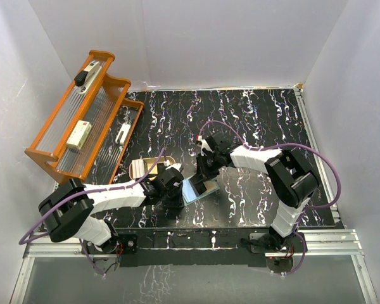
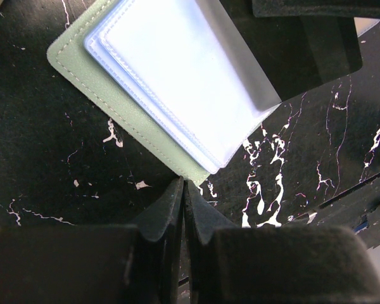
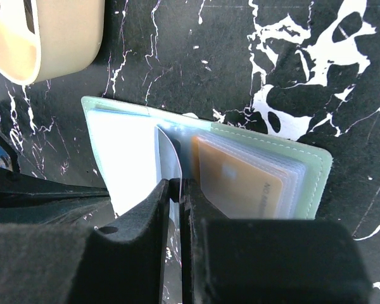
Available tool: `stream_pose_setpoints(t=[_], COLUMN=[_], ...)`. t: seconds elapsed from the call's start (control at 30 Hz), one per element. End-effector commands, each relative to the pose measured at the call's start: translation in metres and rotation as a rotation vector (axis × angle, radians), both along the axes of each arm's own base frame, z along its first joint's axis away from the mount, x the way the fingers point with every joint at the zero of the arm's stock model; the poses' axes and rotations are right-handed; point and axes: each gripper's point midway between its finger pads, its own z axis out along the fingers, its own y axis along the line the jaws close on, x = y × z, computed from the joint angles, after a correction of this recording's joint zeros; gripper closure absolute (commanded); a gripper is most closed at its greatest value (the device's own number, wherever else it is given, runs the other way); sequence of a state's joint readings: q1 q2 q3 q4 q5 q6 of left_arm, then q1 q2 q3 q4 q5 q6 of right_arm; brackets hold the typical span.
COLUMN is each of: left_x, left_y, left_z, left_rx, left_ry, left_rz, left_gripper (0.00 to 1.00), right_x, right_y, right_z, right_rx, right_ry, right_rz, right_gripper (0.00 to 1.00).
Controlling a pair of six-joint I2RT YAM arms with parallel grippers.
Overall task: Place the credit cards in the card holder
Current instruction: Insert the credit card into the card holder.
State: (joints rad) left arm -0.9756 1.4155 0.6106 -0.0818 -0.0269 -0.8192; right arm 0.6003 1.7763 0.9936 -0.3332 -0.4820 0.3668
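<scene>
The card holder lies open on the black, white-veined bench, a little toward 6 o'clock from the bench's middle and between the two arms. Its pale green cover faces down and its clear sleeves face up. The left gripper stands at the holder's 8 o'clock side. In the left wrist view its jaws are drawn together with only a hairline between them, and the tips sit right at the green stitched edge near a corner. Whether they pinch that edge or only rest against it cannot be told. The right gripper reaches in from the holder's 1 o'clock side. In the right wrist view its jaws are narrowed onto a thin black card. This card stands on edge, slightly bowed, in the fold between the two halves of the holder. At 3 o'clock of that card an orange card sits inside a clear sleeve on the holder's right half, with the green cover showing past the sleeve. The left half shows only glossy, bright sleeve. A tan dish rests on the bench at about 10 o'clock from the holder, near it but apart. Its rounded rim shows in the upper corner of the right wrist view. An orange rack with clear ribbed shelves stands at the bench's 9 to 10 o'clock edge.
</scene>
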Motion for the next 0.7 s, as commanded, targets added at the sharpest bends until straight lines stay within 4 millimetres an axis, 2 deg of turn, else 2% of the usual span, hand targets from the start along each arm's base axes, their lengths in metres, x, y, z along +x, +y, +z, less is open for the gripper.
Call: stream_pose_setpoints(t=[0.0, 0.6, 0.67], left_x=[-0.0196, -0.0187, -0.0184], left_y=[0.0481, 0.0477, 0.0472], left_z=[-0.0374, -0.0374, -0.0367], left_rx=[0.215, 0.216, 0.215], left_ry=[0.062, 0.06, 0.059], left_rz=[0.006, 0.008, 0.008], left_gripper=[0.95, 0.95, 0.95], right_x=[-0.0158, -0.0199, -0.0194], right_y=[-0.0275, -0.0186, -0.0203], right_z=[-0.0387, -0.0445, -0.0424], right_rx=[-0.164, -0.16, -0.171], right_ry=[0.045, 0.057, 0.054], right_rz=[0.028, 0.05, 0.045], right_gripper=[0.93, 0.93, 0.9])
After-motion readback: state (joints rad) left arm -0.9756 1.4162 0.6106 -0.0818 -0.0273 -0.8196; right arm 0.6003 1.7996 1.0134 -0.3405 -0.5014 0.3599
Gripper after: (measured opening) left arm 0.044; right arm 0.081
